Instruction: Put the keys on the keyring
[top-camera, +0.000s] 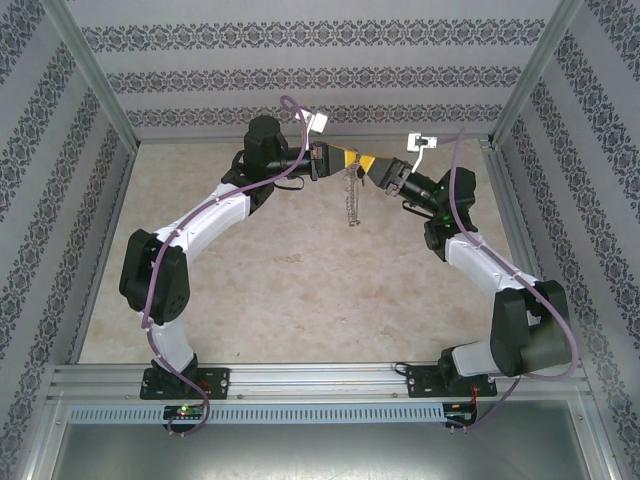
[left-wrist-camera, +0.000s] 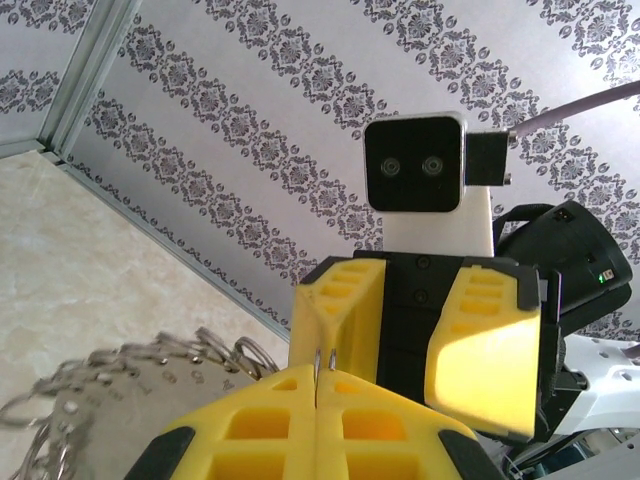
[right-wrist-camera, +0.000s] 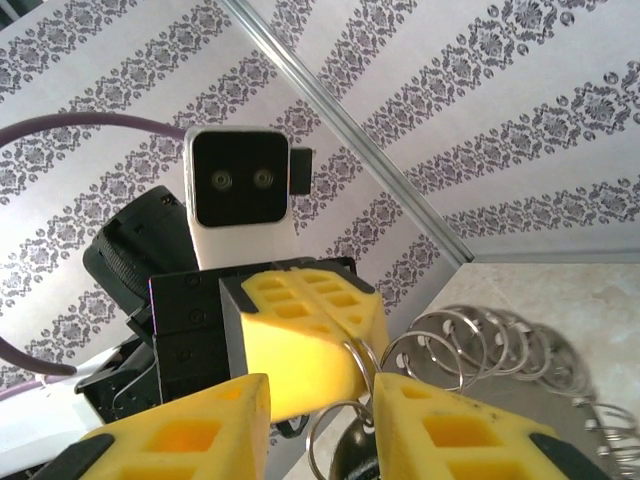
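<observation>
My left gripper (top-camera: 345, 158) and right gripper (top-camera: 368, 163) meet tip to tip above the far middle of the table. The keyring (top-camera: 352, 200) hangs down between them as a silvery, spiky strand. In the left wrist view the left gripper (left-wrist-camera: 320, 372) is shut on the keyring's thin wire (left-wrist-camera: 327, 358), and its fringe of small rings (left-wrist-camera: 150, 360) trails left. In the right wrist view the right gripper (right-wrist-camera: 322, 390) stands open. The key's black head (right-wrist-camera: 356, 452) and its small split ring (right-wrist-camera: 316, 441) sit in the gap, close to the wire (right-wrist-camera: 356, 356).
Patterned walls close in the beige table (top-camera: 300, 290) on three sides. A metal rail (top-camera: 320, 380) runs along the near edge. Purple cables loop off both arms, and the right arm's elbow (top-camera: 530, 330) bulges towards the right wall.
</observation>
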